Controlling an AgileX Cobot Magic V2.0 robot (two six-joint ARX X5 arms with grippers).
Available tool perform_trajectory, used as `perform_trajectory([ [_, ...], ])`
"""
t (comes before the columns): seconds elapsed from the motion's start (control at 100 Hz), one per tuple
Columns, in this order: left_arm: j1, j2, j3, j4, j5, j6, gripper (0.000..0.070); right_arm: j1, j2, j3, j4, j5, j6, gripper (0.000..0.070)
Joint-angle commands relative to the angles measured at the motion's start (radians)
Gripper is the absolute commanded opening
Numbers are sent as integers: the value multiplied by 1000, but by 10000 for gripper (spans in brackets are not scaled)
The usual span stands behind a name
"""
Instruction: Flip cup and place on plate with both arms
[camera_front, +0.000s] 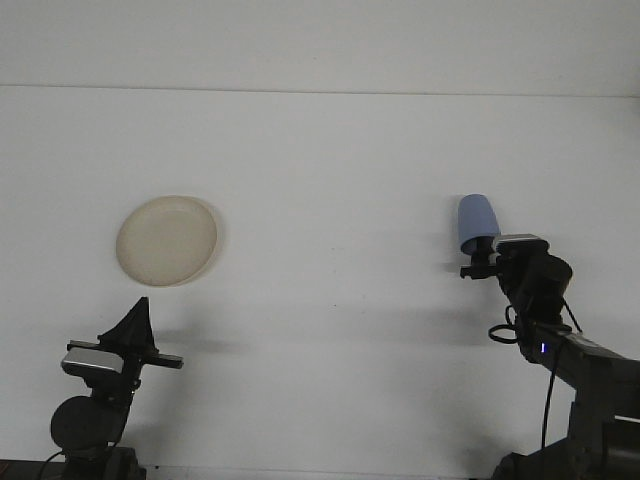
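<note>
The cup (476, 221) (blue) is lying on its side on the table (330, 150), well to the right of the plate (167, 239), wide mouth toward the camera. The right gripper (484, 254) is being held at the cup's near rim; its finger state cannot be told. The left gripper (139, 318) is being held just below the plate, fingers clenched to a point.

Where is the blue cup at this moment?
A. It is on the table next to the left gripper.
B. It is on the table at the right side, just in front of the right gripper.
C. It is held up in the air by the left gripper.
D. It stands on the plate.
B: the blue cup rests on the table at the right, with the right gripper at its near edge, far from the plate.
</note>
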Motion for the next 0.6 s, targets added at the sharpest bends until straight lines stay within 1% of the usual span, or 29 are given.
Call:
perform_trajectory([
  [0.0, 0, -2, -20, 12, -2, -2, 12, -2, 38, 28, 13, -19, -13, 416],
  [0.09, 0, -2, -20, 12, -2, -2, 12, -2, 65, 50, 13, -18, -13, 405],
  [0.13, 0, -2, -20, 12, -2, -2, 12, -2, 74, 58, 13, -18, -13, 381],
  [0.28, 0, -2, -20, 12, -2, -2, 12, -2, 98, 68, 45, -31, -13, 183],
  [0.32, 0, -2, -20, 12, -2, -2, 12, -2, 99, 68, 53, -43, -13, 141],
  [0.46, 0, -2, -20, 12, -2, -2, 12, -2, 99, 68, 56, -44, -13, 8],
  [0.59, 0, -2, -20, 12, -2, -2, 12, -2, 99, 68, 57, -43, -13, 5],
])
